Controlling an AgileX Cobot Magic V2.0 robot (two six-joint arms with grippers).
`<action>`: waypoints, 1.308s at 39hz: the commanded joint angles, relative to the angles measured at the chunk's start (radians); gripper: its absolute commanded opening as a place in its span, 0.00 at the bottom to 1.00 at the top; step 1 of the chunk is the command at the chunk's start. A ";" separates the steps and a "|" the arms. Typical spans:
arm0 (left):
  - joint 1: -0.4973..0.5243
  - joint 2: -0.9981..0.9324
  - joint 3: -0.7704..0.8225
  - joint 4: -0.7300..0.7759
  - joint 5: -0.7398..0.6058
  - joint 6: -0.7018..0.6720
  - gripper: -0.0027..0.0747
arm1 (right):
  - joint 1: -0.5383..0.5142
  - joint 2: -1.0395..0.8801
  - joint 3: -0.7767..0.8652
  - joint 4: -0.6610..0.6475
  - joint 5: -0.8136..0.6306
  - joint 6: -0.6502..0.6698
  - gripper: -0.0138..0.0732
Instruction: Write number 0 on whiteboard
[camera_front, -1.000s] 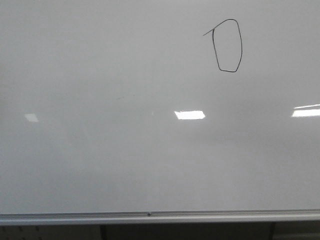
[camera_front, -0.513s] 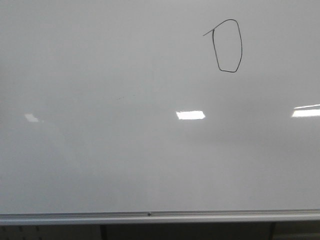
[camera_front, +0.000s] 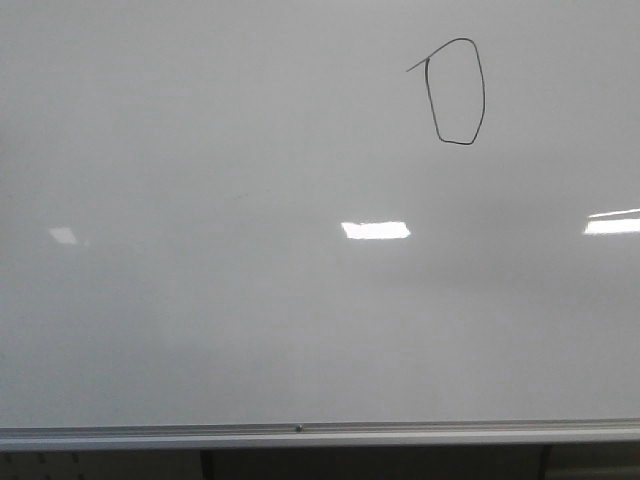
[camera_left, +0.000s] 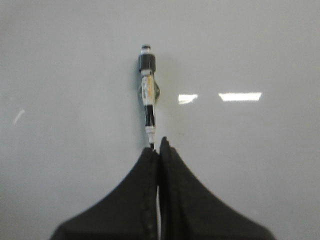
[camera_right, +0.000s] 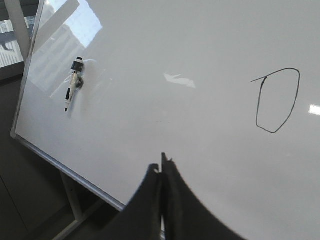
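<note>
1. The left claw has its fingers pressed together, holding nothing; a marker clings to the whiteboard just beyond its tips.
2. The right claw is likewise pressed together and holds nothing, apart from the board.
3. The number 0, a closed black outline with a short tail stroke, sits high on the whiteboard's right part in the front view.
4. A silver rail edges the board below.
</note>
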 joint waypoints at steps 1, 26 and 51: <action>-0.005 -0.021 0.022 0.001 -0.081 -0.012 0.01 | -0.005 0.006 -0.026 0.025 -0.041 -0.009 0.08; -0.005 -0.019 0.022 0.001 -0.081 -0.012 0.01 | -0.005 0.006 -0.026 0.025 -0.040 -0.009 0.08; -0.005 -0.019 0.022 0.001 -0.081 -0.012 0.01 | -0.139 -0.167 0.162 -0.225 -0.125 0.204 0.08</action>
